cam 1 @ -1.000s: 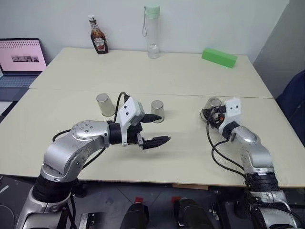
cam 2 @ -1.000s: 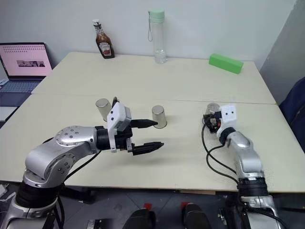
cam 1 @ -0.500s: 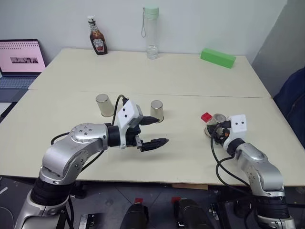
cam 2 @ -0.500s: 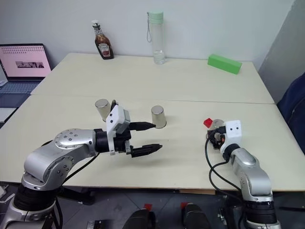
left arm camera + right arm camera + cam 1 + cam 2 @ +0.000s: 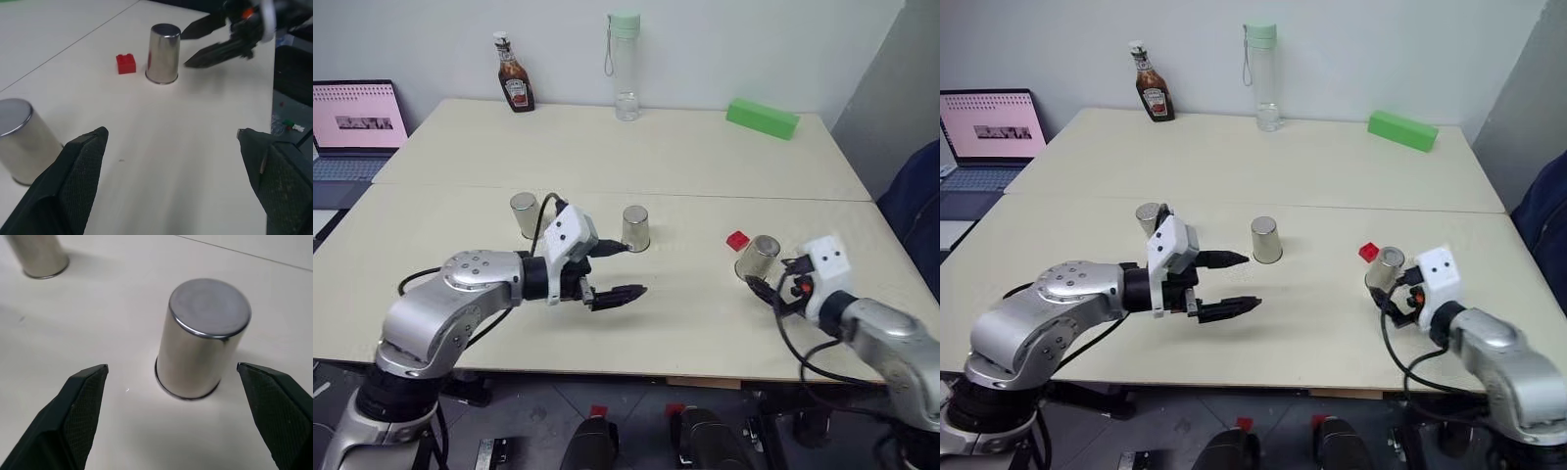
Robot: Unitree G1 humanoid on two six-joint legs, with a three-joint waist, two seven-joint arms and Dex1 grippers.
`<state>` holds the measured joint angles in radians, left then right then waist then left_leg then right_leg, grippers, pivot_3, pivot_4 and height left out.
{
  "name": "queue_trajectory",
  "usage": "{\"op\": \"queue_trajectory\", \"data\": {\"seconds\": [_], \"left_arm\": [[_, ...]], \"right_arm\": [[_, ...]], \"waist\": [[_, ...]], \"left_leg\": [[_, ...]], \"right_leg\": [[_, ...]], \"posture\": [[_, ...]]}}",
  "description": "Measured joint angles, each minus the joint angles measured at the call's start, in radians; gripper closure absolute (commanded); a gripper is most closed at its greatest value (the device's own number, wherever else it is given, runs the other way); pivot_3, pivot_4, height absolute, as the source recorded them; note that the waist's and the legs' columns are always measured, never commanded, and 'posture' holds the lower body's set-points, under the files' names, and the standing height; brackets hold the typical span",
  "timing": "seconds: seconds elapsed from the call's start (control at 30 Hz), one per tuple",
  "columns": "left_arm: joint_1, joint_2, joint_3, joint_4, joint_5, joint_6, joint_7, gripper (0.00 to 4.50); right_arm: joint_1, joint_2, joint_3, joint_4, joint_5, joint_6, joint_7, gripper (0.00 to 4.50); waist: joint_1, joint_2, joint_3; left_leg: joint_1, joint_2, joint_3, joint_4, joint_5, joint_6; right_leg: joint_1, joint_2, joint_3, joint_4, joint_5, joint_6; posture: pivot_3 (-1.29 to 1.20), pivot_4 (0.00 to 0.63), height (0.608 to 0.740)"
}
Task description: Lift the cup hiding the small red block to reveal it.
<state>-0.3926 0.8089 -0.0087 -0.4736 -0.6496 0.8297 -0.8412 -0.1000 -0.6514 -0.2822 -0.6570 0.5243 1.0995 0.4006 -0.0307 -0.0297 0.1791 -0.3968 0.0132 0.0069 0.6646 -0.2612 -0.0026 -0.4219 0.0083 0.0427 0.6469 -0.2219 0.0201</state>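
The small red block [image 5: 737, 240] is lying uncovered on the tabletop [image 5: 705, 166], at the right of the scene. The cup [image 5: 758, 258] that is judged to have been hiding it is standing mouth-down just beside the block, on its near right side, apart from it. The right end effector [image 5: 771, 286] is being held just near of this cup with its fingers spread wide and nothing between them; the cup is standing free on the tabletop. The left end effector [image 5: 615, 269] is hovering over the middle of the tabletop with its fingers likewise spread and empty, near the middle steel cup [image 5: 635, 228]. A third steel cup [image 5: 525, 215] is standing inverted further left, partly behind the left arm. At the far edge, a ketchup bottle [image 5: 513, 73], a clear water bottle [image 5: 626, 67] and a long green block [image 5: 763, 117] are standing well apart from the cups. The reveal is judged to be complete: the block is exposed and nothing appears to be left except withdrawing the arms.
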Motion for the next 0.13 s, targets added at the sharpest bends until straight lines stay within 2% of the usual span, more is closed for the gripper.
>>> {"op": "queue_trajectory", "data": {"seconds": [0.13], "left_arm": [[0.03, 0.057, 0.082, 0.01, -0.023, 0.033, -0.003, 0.0]], "right_arm": [[-0.004, -0.063, -0.13, -0.07, 0.143, 0.159, 0.06, 0.02]], "waist": [[0.0, 0.0, 0.0]], "left_leg": [[0.0, 0.0, 0.0, 0.0, 0.0, 0.0]], "right_leg": [[0.0, 0.0, 0.0, 0.0, 0.0, 0.0]], "posture": [[0.0, 0.15, 0.74]]}}
